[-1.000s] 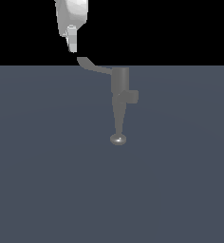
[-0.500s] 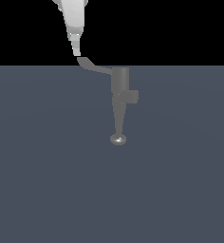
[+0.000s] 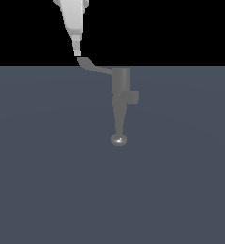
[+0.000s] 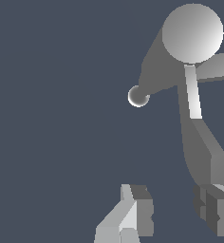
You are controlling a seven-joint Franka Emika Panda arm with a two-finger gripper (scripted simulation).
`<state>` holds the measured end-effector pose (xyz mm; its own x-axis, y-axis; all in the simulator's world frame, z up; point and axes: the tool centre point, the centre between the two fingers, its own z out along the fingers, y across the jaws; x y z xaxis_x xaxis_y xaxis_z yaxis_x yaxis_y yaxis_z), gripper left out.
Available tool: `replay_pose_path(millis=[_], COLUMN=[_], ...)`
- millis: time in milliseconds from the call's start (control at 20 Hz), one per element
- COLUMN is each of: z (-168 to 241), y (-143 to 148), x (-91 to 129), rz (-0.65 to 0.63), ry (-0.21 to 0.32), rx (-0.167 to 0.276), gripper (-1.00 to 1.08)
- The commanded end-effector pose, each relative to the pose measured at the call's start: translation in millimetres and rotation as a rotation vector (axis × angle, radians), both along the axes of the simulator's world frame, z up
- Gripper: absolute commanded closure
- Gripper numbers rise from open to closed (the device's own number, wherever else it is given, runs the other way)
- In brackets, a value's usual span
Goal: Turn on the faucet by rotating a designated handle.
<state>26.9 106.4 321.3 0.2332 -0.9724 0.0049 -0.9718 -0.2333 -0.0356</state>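
The grey faucet (image 3: 120,82) stands upright on the floor, its spout tapering down to a shiny knob (image 3: 118,140), with a boxy stub (image 3: 133,97) on its side. The curved handle (image 3: 96,67) reaches toward the exterior view's left and ends in a paddle tip (image 3: 83,61). My gripper (image 3: 76,53) hangs just above that tip. In the wrist view the gripper (image 4: 173,201) is open, and the handle (image 4: 201,142) runs from the faucet (image 4: 192,33) down to one finger (image 4: 216,211). Nothing lies between the fingers. Whether the finger touches the paddle is unclear.
A flat dark grey-blue floor (image 3: 47,181) spreads around the faucet, with black background behind it. No other objects show.
My gripper has come down and slightly toward the exterior view's right, closing on the handle's paddle tip. The handle and faucet have not visibly moved.
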Motion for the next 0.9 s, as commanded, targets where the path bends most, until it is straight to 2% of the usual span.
replay_pose_path(millis=[0,350,850], z=[-22,-18,-19], y=[-22,-18,-26], x=[-1,-1,-29], rz=[-0.03,-0.02,-0.022], ry=[0.036,0.03,0.032], rx=[-0.003,-0.003,-0.003], gripper=[1.08,1.08,1.08])
